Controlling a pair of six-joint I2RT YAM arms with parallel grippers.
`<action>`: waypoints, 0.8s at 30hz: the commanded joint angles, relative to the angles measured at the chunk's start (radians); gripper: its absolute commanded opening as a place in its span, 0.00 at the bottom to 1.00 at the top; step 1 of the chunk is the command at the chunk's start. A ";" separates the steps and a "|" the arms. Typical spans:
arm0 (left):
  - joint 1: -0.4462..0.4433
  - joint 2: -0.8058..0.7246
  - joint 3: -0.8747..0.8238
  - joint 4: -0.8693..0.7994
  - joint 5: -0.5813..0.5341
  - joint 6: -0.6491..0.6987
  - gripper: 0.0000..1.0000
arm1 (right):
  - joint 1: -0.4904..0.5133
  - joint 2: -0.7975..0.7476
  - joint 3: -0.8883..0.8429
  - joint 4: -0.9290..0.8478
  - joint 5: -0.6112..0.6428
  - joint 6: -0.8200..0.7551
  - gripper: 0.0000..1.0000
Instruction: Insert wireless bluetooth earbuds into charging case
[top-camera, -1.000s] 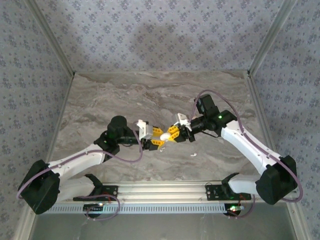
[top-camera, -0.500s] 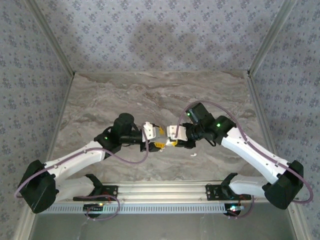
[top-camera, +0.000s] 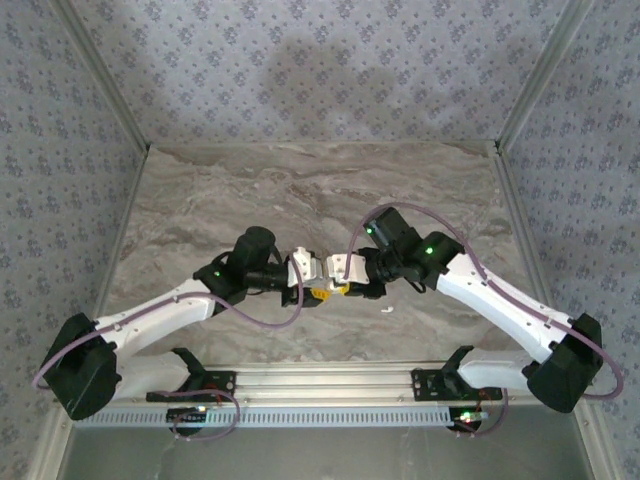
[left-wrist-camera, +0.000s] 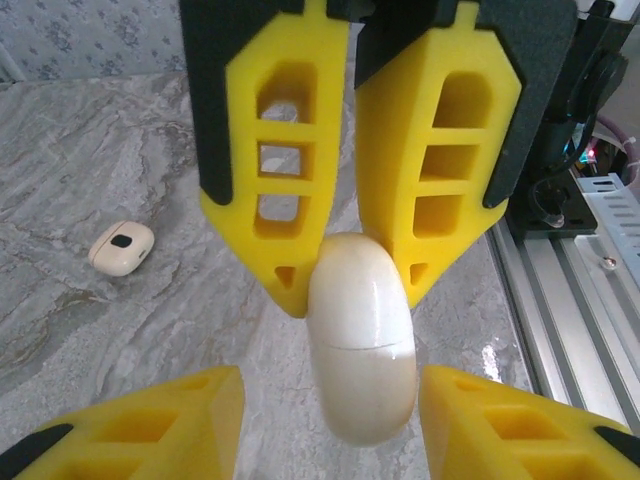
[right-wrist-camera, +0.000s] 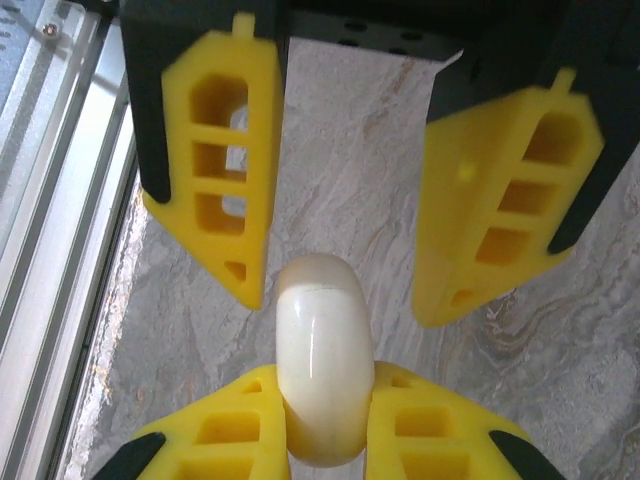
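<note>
Charging case (right-wrist-camera: 320, 340), white oval, seam visible: pinched at one end by right hand (right-wrist-camera: 322, 400), clamped tight. Left hand (left-wrist-camera: 330, 400) part-open, fingers flanking its other end without contact. One earbud (left-wrist-camera: 122, 248) lies on the desk (left-wrist-camera: 120, 140) nearby.

Up high and behind the robot, the top camera tilts down over the whole bench (top-camera: 200, 190), far off, with everything small. The left wrist camera sits right on the left claw (left-wrist-camera: 330, 400), peering close past its yellow fingers (left-wrist-camera: 130, 420), with the rail (left-wrist-camera: 580, 300) at right. The right wrist camera rides the right claw (right-wrist-camera: 325, 400), facing the opposite way. Both close-ups share the white seamed pod (left-wrist-camera: 360, 340), each with the other claw head-on.
</note>
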 joint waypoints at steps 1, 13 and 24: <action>-0.007 0.003 0.043 -0.006 0.037 0.007 0.44 | 0.007 0.016 0.024 0.025 -0.041 -0.018 0.18; 0.009 0.000 0.013 0.080 0.080 -0.052 0.21 | -0.046 -0.082 -0.091 0.156 -0.138 0.050 0.33; 0.032 -0.004 -0.008 0.186 0.155 -0.125 0.20 | -0.293 -0.285 -0.395 0.605 -0.557 0.353 0.47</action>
